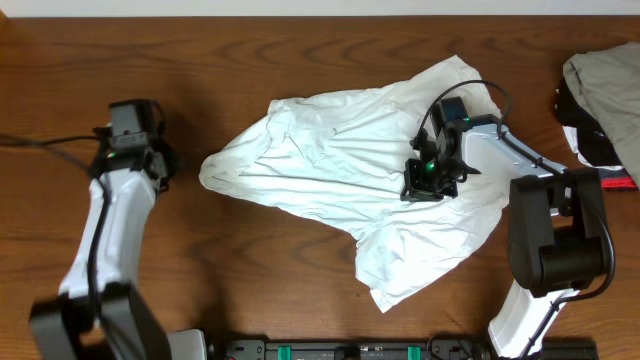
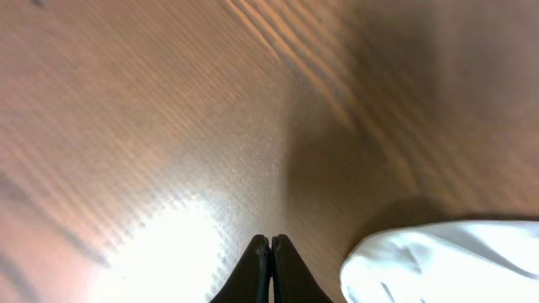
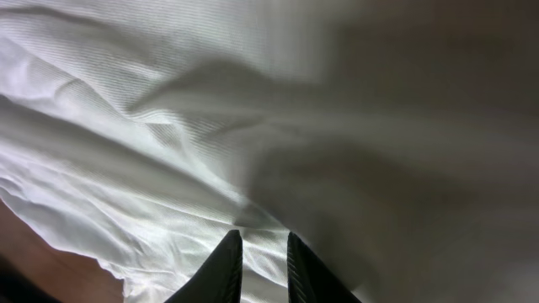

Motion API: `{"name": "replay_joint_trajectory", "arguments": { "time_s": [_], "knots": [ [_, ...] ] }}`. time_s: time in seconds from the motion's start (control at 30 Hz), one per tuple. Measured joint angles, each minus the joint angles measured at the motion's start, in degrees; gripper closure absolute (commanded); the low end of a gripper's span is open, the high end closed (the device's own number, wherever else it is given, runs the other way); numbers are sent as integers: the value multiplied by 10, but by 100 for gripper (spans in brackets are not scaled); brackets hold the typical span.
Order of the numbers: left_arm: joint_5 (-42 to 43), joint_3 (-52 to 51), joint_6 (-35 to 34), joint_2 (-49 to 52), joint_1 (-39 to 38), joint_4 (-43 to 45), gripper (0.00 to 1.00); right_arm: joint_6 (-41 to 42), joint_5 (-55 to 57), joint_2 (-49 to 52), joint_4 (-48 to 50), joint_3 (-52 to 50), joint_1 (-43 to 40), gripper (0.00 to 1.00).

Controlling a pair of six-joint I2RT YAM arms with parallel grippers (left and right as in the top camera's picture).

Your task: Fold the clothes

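Resting part open on T-shirt [image 1: 330, 150] folds, right hand [image 3: 261, 252], left hand [image 2: 270, 252] closed near its edge

You've got one white T-shirt [image 1: 330, 150], one heap of other garments [image 1: 603, 85] and one worktop [image 1: 250, 270]. Count two arms, the left arm [image 1: 105, 235] and right arm [image 1: 545, 240], with two fingers [image 2: 251, 271] each, four in all.

Crumpled white T-shirt [image 1: 330, 150], centre to right of frame.
Spread loose and unfolded, heavily wrinkled, tapering to a rounded tip at centre left.
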Motion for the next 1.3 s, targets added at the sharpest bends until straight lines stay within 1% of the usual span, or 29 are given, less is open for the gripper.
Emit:
{"name": "replay_joint_trajectory", "arguments": {
  "time_s": [0.07,0.13,0.23,0.37,0.57,0.67,0.8,0.93,1.3],
  "knots": [
    [24,0,-5,-31,0,-8,94,0,0,0,1,0,0,81],
    [69,0,-7,-53,-7,-8,94,0,0,-1,2,-2,0,81],
    [141,0,1,-59,-31,0,94,0,0,-2,4,-3,0,81],
    [206,0,22,-30,-96,25,94,0,0,-2,4,-3,0,81],
    [234,0,44,54,-196,84,94,0,0,-2,4,-3,0,81],
    [236,0,49,98,-215,116,94,0,0,-2,4,-3,0,82],
    [233,0,50,154,-219,148,94,0,0,-2,4,-3,0,82],
    [206,0,50,189,-218,163,94,0,0,-2,4,-3,0,83],
    [101,0,52,200,-213,210,94,0,2,-2,3,-3,0,84]
  ]
}}
